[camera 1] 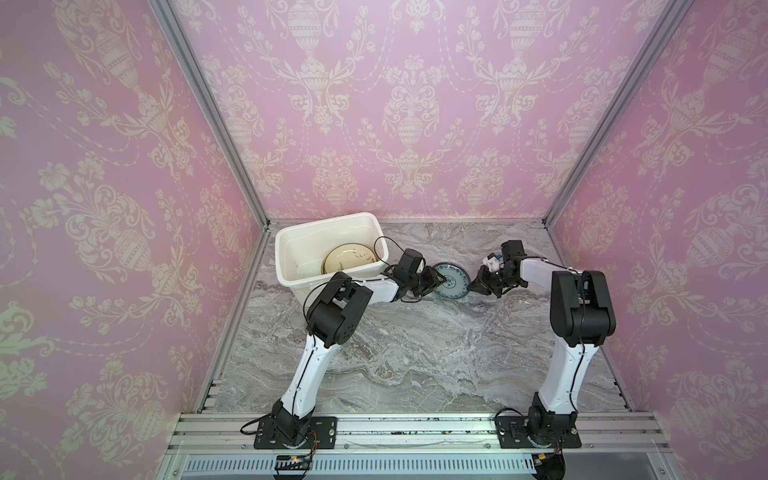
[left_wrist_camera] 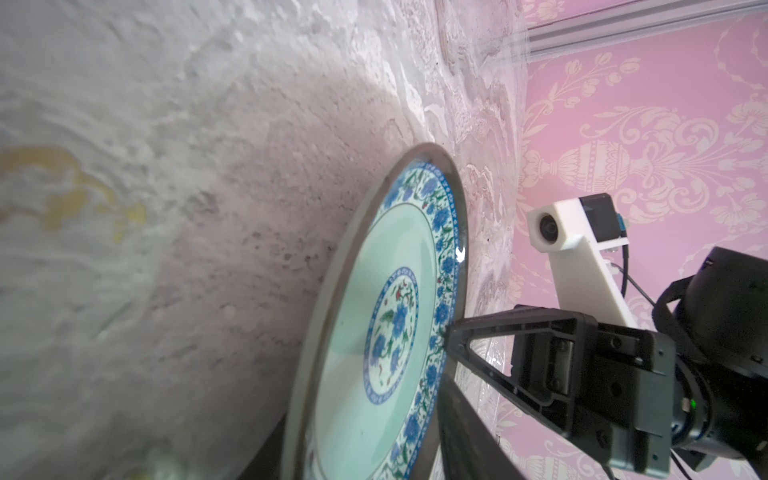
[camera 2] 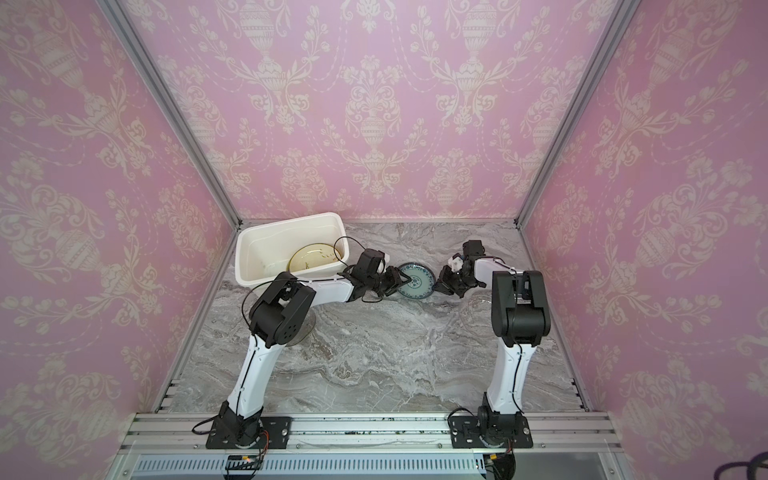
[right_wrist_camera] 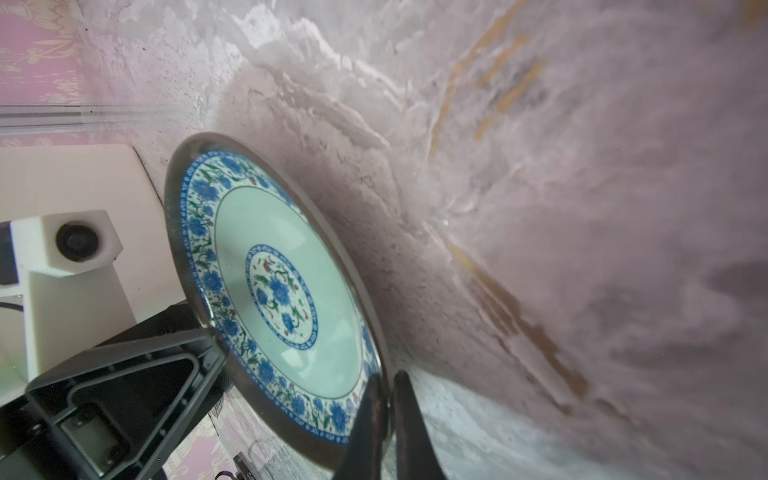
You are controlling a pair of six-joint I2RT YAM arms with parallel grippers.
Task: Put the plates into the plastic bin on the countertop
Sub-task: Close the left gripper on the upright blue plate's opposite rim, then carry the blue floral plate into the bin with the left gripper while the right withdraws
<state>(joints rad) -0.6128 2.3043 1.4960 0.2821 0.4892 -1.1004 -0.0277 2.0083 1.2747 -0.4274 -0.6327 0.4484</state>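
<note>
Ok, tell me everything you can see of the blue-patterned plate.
The blue-patterned plate is round, shallow and glossy like glazed ceramic. It has a pale green well, a blue floral centre medallion, a blue flower band and a grey outer edge. It hangs tilted between the arms, seemingly just off the countertop, right of the plastic bin. The right gripper pinches one rim. The left gripper straddles the opposite rim, grip unclear.
</note>
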